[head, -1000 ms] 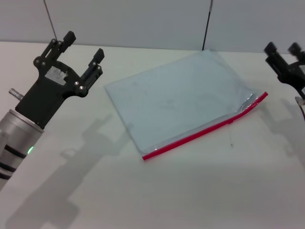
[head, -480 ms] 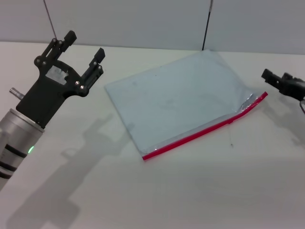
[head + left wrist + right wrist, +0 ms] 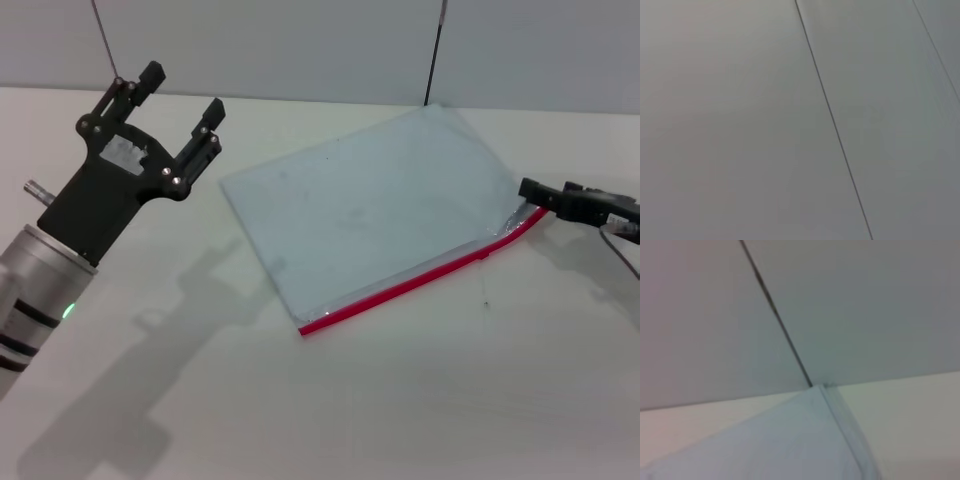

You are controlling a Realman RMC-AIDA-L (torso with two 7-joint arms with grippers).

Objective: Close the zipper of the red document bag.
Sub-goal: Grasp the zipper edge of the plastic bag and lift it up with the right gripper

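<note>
the red document bag (image 3: 375, 205) lies flat on the white table (image 3: 420, 400), roughly mid-table, turned at an angle, w/ the zipper (image 3: 420, 280) along the long edge nearer you. the right end of that strip looks lifted and crinkled, so it seems open there; i can't make out the slider for sure, maybe the small dark speck around the bend in the strip. your right gripper (image 3: 528, 190) is low, coming in from the right w/ its tip at the lifted corner of the bag, touching or just beside it, can't tell which. whether its fingers are apart or together isn't visible, so i won't guess. the left gripper (image 3: 182, 100) hangs well off to the left of the bag, above the table, fingers spread wide and holding nothing. risks from here, imo: nothing pins the bag, so if you pull the slider w/ the right arm alone the whole pouch prob slides or spins on the smooth table instead of the zip running. also the corner is thin film and puckered, so you could pinch the plastic rather than the slider and crease it or drag it. the slider is tiny, so a grab that's off to one side likely misses. bring the left down onto the bag to hold it before any pull.
</note>
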